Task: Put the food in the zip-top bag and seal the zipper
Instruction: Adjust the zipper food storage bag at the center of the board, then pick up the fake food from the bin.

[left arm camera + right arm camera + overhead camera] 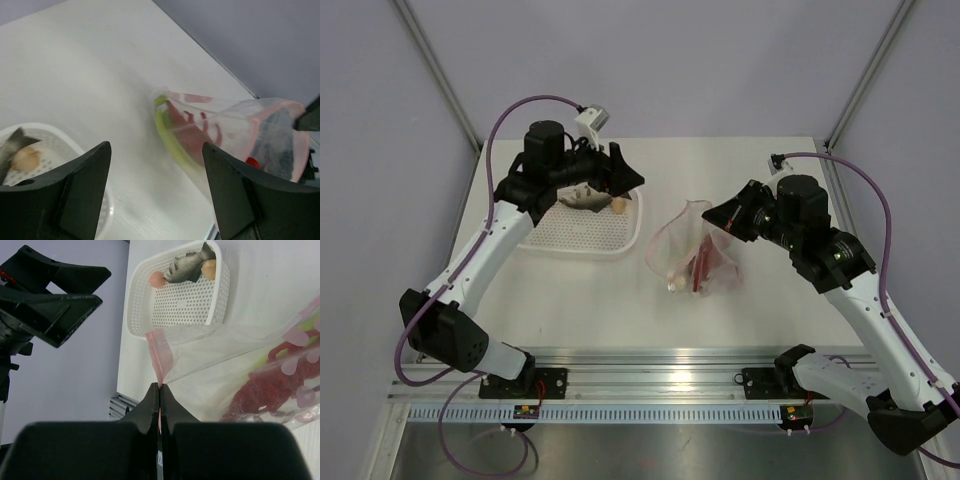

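1. Closest to the lens on my right wrist view, the right gripper (160, 386) is clamped tight on the zipper (158, 354), at one end of the bag's mouth.
2. I see the zip-top bag (695, 245) near the middle of the table (620, 310), just right of the white basket (570, 236). Its mouth is lifted and gaping, and its lower part lies on the table.
3. Inside it I make out the red lobster (703, 262) and the green leafy vegetable (167, 132).
4. That basket sits toward the table's far left corner, with the grey fish (582, 198) and two peach pieces (156, 278) along its far edge.
5. The left gripper (156, 147) hangs above the basket's far right corner, jaws spread wide, holding nothing.
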